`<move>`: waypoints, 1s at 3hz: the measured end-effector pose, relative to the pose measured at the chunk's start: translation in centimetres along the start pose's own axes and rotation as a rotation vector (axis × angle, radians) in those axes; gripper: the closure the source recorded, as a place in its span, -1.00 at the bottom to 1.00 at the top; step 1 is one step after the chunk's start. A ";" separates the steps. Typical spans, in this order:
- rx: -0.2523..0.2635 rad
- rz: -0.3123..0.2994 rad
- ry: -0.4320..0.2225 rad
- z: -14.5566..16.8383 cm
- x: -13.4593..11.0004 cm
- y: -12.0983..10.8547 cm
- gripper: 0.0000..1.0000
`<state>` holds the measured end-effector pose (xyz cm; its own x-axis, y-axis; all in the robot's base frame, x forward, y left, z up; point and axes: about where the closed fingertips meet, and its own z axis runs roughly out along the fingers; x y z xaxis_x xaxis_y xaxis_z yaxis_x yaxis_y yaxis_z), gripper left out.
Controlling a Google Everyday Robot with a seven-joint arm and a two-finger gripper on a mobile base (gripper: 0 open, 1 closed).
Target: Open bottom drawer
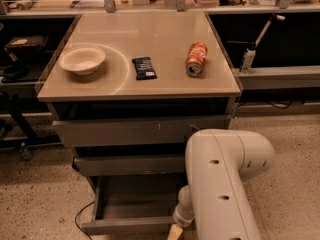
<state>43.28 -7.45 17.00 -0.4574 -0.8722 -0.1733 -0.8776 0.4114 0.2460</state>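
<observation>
The bottom drawer (127,226) is the lowest of three grey fronts on the cabinet. It stands pulled out, and its shallow tray floor (140,199) shows. My white arm (220,184) reaches down in front of the cabinet's right side. My gripper (175,231) is at the bottom edge of the view, at the right end of the bottom drawer's front. Only its pale tip shows, and the arm hides the rest.
The top drawer (145,131) and middle drawer (130,165) stand slightly out. On the cabinet top (165,39) are a white bowl (82,60), a dark snack bar (144,68) and an orange can (196,59) lying on its side. A black cable (80,219) lies on the floor at left. Benches stand behind.
</observation>
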 end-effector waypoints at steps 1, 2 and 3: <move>-0.024 -0.028 0.060 1.4 1.6 0.5 -1.00; -0.035 -0.030 0.123 0.3 4.5 1.8 -1.00; -0.049 -0.020 0.163 -2.4 7.4 3.7 -1.00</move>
<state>37.00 -13.02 18.90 -0.4075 -0.9129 -0.0228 -0.8764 0.3839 0.2908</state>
